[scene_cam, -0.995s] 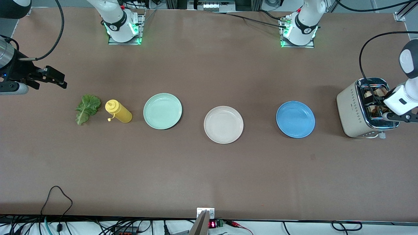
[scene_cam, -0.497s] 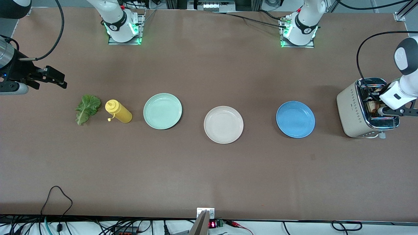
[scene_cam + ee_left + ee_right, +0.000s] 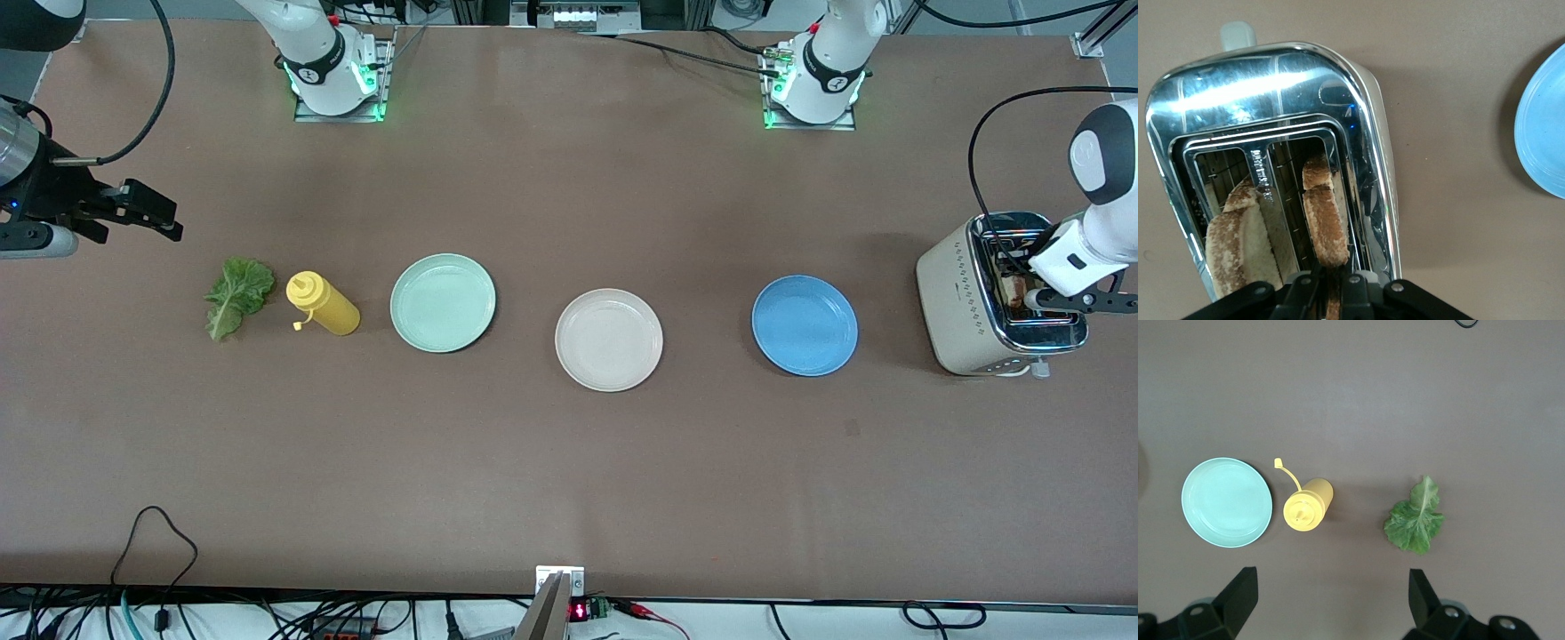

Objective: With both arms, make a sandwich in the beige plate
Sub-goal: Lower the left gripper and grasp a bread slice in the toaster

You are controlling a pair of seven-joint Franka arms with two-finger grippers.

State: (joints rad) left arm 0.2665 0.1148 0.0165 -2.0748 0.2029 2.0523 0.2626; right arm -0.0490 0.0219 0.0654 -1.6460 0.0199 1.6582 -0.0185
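Observation:
Two toasted bread slices stand in the slots of a cream and chrome toaster [image 3: 965, 302] at the left arm's end of the table. My left gripper [image 3: 1033, 299] is over the toaster, shut on the top edge of one bread slice [image 3: 1327, 227]; the other bread slice [image 3: 1238, 247] stands in the slot beside it. The beige plate [image 3: 609, 340] lies empty mid-table. A green lettuce leaf [image 3: 238, 293] lies flat at the right arm's end. My right gripper [image 3: 156, 213] hangs open and waits above the table by the lettuce leaf [image 3: 1415, 520], with nothing between its fingers.
A yellow squeeze bottle [image 3: 324, 305] lies on its side between the lettuce and an empty mint-green plate [image 3: 443, 302]. An empty blue plate [image 3: 805, 324] sits between the beige plate and the toaster.
My left gripper has shifted a little over the toaster's slots and gone from open to shut on a bread slice. The right arm has not moved.

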